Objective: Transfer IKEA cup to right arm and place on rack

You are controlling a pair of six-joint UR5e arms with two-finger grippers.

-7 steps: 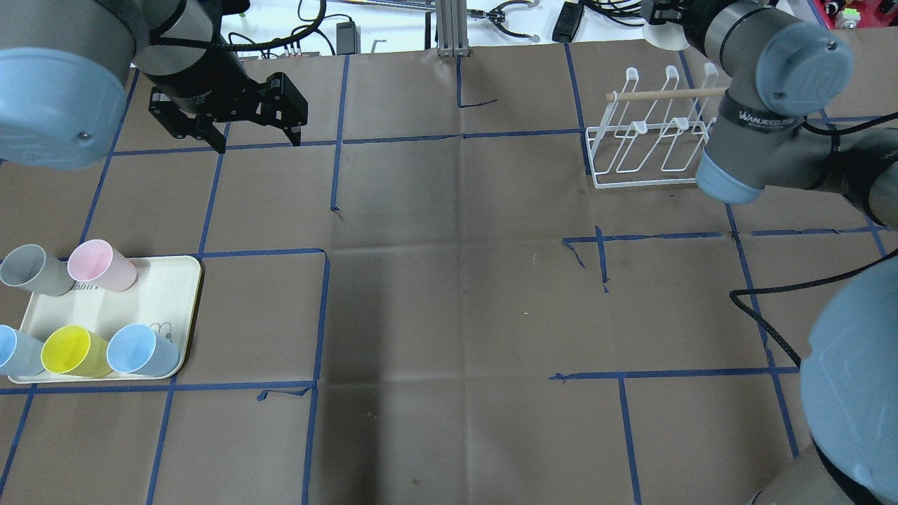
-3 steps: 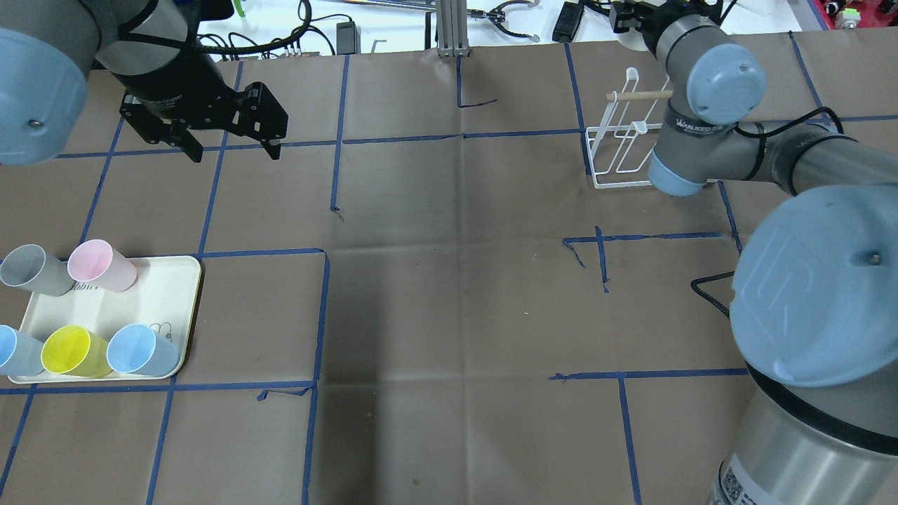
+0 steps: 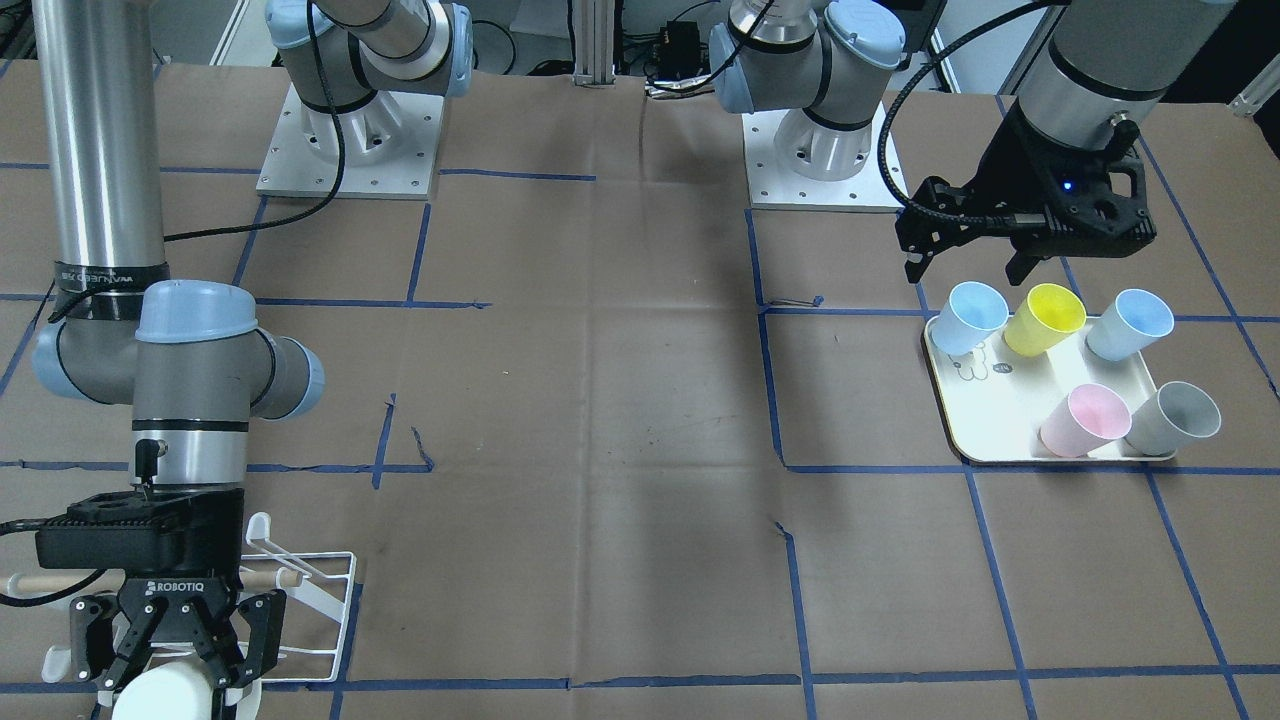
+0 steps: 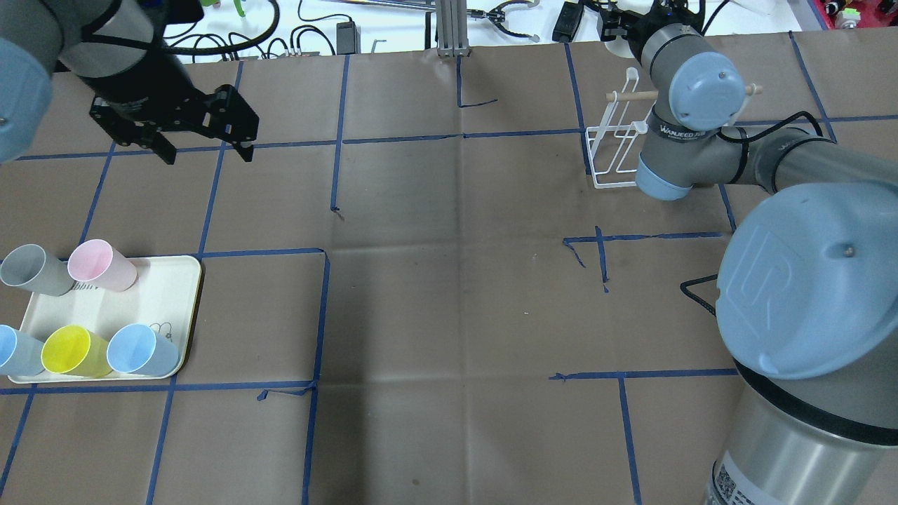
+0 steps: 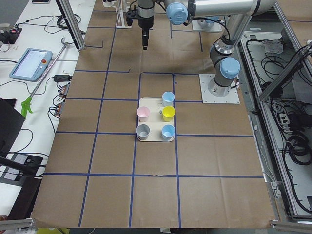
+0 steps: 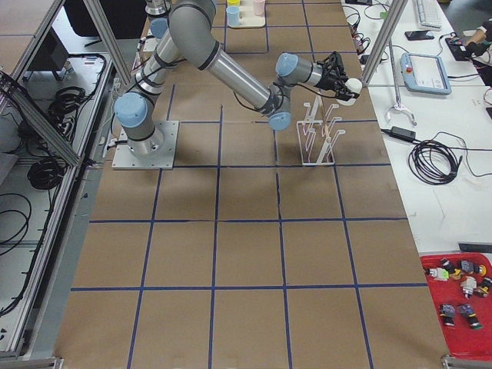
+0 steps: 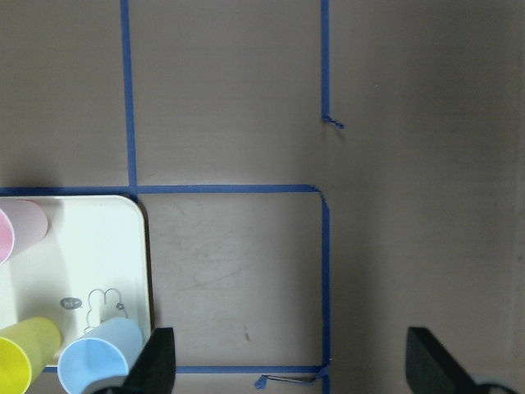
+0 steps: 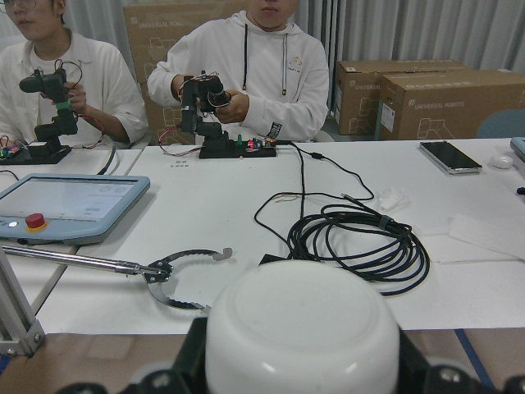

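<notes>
My right tool [image 3: 172,672] clamps the white cup [image 8: 302,328] just past the rack's [image 6: 317,137] far side, so the prongs lie nearer, toward the robot. Left tool [image 4: 208,156] hangs wide, empty.

A robotics laboratory. Silver-grey jointed robot arms [image 3: 95,150] stand bolted to square metal base plates [image 3: 290,180] on a brown paper-covered table [image 4: 449,315] gridded with blue tape lines [image 4: 320,315]. On the far white bench [image 8: 205,230] lie a light-blue teach tablet with a red stop button [image 8: 70,205] and coiled black cables [image 8: 361,238]. Seated people [image 8: 262,66] hold small black controller arms [image 8: 201,103].
</notes>
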